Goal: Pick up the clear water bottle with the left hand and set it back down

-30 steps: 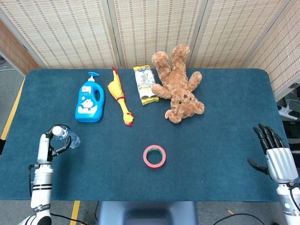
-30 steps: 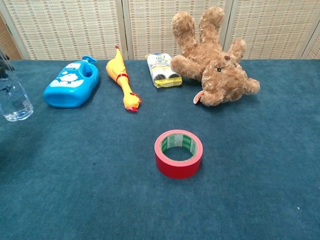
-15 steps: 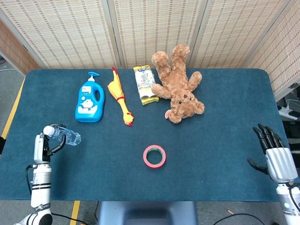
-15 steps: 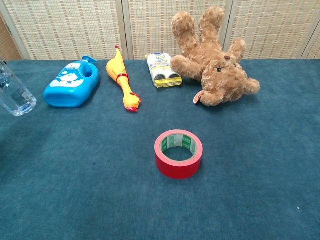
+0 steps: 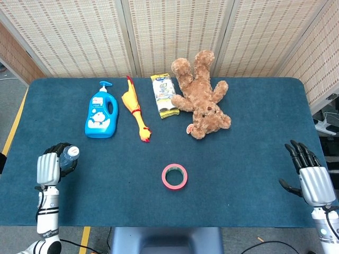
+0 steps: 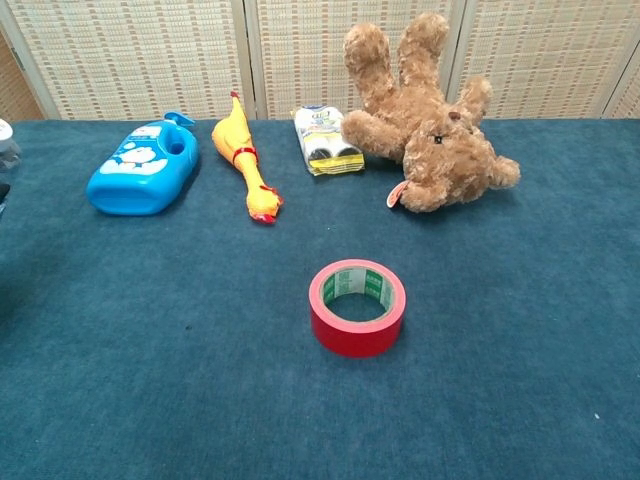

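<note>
The clear water bottle [image 5: 68, 156] with a white cap is at the table's front left, and my left hand [image 5: 47, 168] grips it with fingers wrapped round its body. In the head view the cap faces up toward the camera. In the chest view only a sliver of the bottle [image 6: 5, 135] shows at the left edge. Whether its base touches the table cannot be told. My right hand [image 5: 310, 179] hangs open off the table's front right corner, holding nothing.
Along the back of the blue table [image 5: 243, 159] lie a blue detergent bottle [image 5: 100, 112], a yellow rubber chicken [image 5: 135, 110], a packet of two rolls and a brown teddy bear [image 5: 201, 96]. A red tape roll [image 5: 175, 176] sits front centre.
The bottle swung from a tilt with its base pointing right to a more upright pose in the left hand. It moved left, almost out of the chest view. The right hand stayed put.
</note>
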Action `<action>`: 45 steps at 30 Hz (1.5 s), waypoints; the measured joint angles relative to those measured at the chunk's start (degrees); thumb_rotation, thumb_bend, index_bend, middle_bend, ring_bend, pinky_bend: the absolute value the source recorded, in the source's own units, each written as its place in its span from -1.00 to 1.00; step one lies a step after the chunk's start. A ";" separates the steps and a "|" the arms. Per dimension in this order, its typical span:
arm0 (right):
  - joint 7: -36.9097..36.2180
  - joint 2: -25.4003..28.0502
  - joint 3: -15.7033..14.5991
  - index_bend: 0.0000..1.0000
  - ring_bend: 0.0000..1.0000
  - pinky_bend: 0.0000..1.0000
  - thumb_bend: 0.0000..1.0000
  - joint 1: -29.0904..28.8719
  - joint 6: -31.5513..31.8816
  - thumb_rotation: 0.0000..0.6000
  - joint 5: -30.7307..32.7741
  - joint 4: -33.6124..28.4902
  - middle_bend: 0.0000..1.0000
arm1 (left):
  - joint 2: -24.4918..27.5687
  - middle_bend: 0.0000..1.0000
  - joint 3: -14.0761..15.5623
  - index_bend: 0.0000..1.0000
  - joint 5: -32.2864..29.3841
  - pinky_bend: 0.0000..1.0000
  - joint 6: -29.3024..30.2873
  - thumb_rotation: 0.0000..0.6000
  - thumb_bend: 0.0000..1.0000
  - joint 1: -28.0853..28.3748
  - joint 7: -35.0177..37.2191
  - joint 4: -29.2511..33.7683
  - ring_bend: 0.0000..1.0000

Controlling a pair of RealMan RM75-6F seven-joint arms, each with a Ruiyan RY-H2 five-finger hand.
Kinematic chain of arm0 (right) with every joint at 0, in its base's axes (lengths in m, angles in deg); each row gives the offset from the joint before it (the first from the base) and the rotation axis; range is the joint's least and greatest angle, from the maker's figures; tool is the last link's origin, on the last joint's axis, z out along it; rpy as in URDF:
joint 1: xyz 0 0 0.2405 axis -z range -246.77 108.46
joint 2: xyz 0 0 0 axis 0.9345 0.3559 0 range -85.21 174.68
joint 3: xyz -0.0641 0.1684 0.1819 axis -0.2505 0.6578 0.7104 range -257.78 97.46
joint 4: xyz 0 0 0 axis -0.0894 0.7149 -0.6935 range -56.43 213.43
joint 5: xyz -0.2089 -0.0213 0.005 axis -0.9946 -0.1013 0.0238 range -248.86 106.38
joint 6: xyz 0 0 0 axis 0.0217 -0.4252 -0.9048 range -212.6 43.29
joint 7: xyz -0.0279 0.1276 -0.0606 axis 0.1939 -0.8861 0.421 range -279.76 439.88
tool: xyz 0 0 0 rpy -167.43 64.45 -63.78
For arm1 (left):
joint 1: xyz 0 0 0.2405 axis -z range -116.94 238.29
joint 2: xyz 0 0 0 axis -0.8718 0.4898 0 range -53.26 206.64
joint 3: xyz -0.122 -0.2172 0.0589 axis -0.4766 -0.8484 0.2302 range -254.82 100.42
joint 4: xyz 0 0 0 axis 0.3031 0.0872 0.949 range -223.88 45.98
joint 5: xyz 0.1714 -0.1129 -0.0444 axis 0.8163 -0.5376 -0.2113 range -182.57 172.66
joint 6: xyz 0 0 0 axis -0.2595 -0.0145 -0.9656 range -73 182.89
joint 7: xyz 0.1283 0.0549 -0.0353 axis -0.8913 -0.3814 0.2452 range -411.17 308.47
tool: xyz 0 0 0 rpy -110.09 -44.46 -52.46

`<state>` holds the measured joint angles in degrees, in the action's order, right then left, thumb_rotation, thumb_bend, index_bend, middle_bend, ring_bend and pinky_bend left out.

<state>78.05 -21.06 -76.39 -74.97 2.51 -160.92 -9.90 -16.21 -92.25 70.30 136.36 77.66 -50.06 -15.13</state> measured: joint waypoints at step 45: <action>0.52 0.70 -0.33 -1.00 -1.00 -0.67 -0.80 -0.42 -1.66 1.00 0.54 -0.77 -1.00 | 5.35 0.33 -6.52 0.34 -4.73 -0.19 1.11 1.00 0.05 1.25 12.64 11.02 0.09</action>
<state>78.56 -20.36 -76.72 -75.39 0.85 -160.38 -10.67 -10.86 -98.77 65.57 137.47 78.92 -37.42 -4.11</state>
